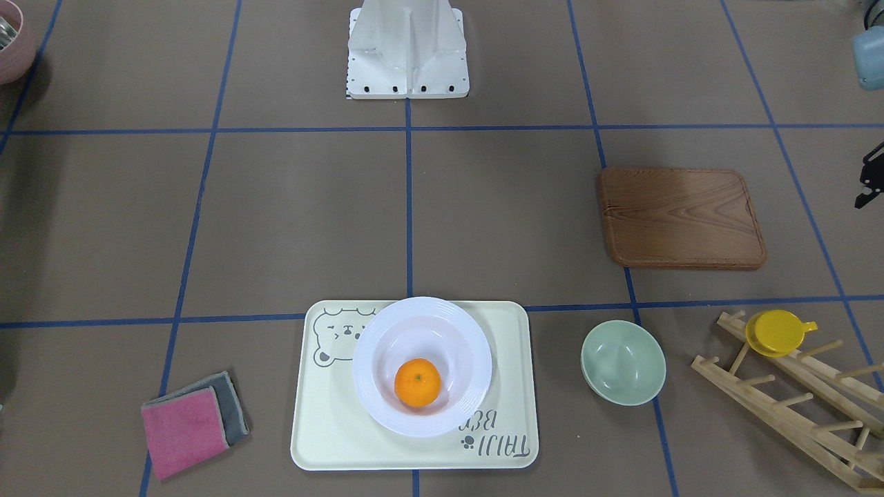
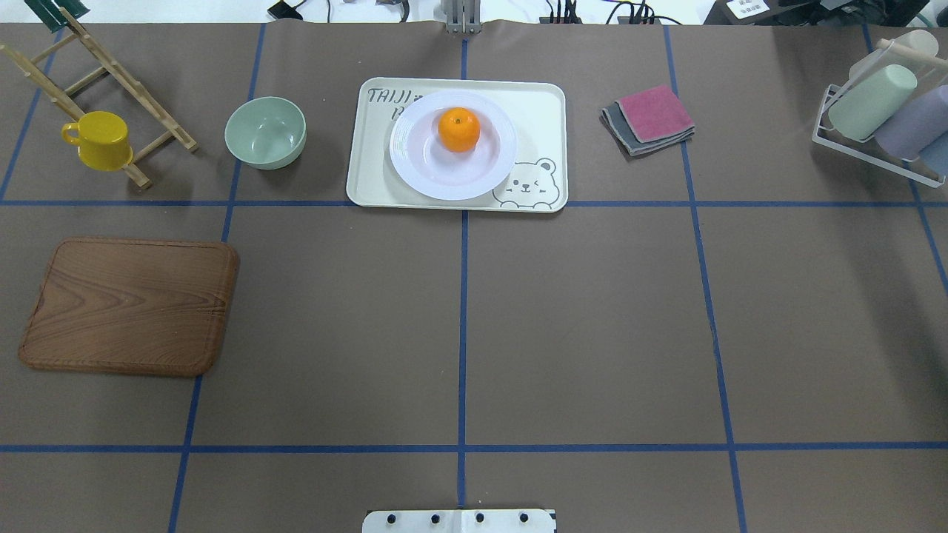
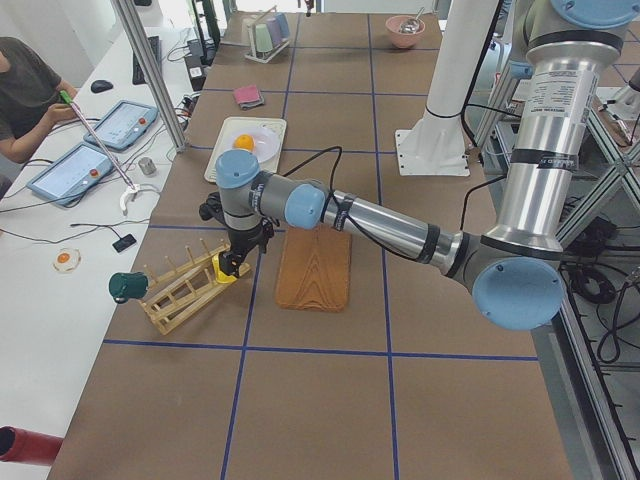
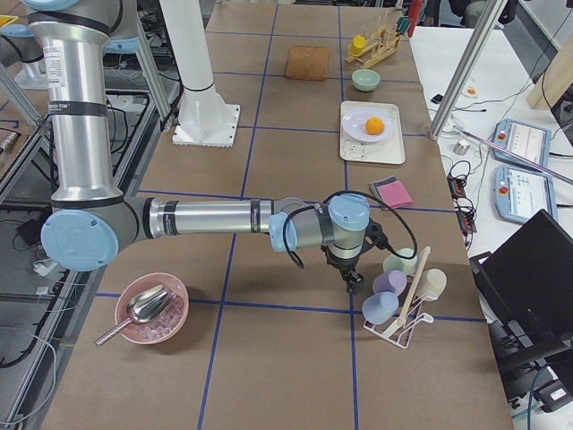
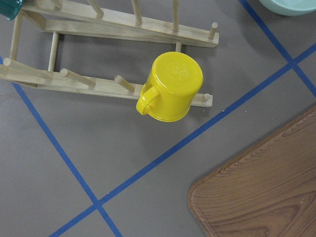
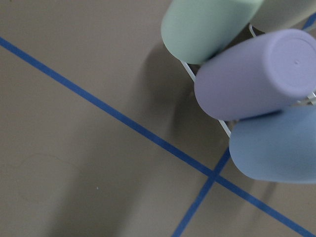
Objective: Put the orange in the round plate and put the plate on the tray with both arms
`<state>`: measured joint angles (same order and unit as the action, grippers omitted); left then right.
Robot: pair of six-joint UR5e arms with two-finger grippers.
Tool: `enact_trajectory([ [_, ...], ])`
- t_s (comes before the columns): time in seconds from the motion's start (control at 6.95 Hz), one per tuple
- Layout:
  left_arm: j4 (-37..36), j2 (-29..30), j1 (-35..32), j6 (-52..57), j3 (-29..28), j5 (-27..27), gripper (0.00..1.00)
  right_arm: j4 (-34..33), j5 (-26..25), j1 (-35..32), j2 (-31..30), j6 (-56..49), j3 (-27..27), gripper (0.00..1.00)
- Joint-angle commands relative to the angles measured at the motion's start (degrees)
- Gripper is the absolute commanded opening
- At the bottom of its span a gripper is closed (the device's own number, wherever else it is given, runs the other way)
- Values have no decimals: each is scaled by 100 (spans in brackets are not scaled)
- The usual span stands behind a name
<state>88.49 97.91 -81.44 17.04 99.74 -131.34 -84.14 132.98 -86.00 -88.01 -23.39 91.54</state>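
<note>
The orange [image 1: 417,382] lies inside the white round plate [image 1: 373,331], and the plate rests on the cream bear tray [image 1: 324,435]. From overhead, the orange [image 2: 458,129] sits toward the plate's [image 2: 444,185] far side, on the tray [image 2: 370,185]. Neither arm is near them. My left gripper [image 3: 238,262] hangs over the yellow cup [image 5: 170,88] and the wooden rack. Only a black edge of it [image 1: 871,176] shows in the front view, and the gripper is open. My right gripper [image 4: 352,282] hovers by the pastel cup rack [image 4: 403,300]; it is open too.
A wooden board [image 2: 129,305], a mint bowl [image 2: 265,132] and the wooden peg rack [image 2: 111,74] lie on the left. Folded cloths [image 2: 648,118] and the cup rack [image 2: 881,111] lie on the right. A pink bowl with a scoop [image 4: 148,309] stands near the right arm. A seated person [image 3: 25,90] is beside the table.
</note>
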Motion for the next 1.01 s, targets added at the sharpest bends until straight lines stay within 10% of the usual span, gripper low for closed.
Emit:
enact_trajectory([
  [0.0,-59,-88,-144,19,-199,-6,99,-767,0,-232,3,-210,240,100],
  [0.86,-77,-448,-171,-270,-350,-171,99,-1360,-97,-269,-50,-113,839,100],
])
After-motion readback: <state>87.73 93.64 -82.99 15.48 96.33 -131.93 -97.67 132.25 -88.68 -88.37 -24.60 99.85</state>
